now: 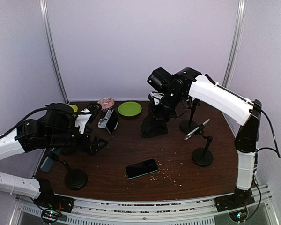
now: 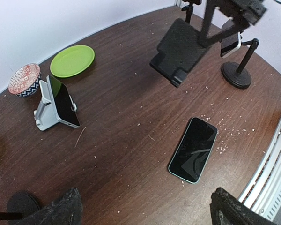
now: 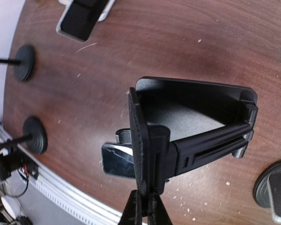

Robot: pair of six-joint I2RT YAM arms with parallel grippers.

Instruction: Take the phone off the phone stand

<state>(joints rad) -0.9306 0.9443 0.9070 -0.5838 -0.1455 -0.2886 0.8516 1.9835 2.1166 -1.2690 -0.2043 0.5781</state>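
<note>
Top view: we see the phone (image 1: pixel 142 168) lying flat on the desk (image 1: pixel 178 150), apart from the empty phone stand (image 1: pixel 154 125). Left wrist view: the left tool (image 2: pixel 145 214) stands apart, holding nothing. Right wrist view: the right tool (image 3: pixel 143 208) is clamped on the phone stand's edge; we judge removal done, with only releasing the stand left.

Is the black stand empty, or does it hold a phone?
Empty. The black stand shows a bare plate in the left wrist view, and a phone lies flat on the table.
</note>
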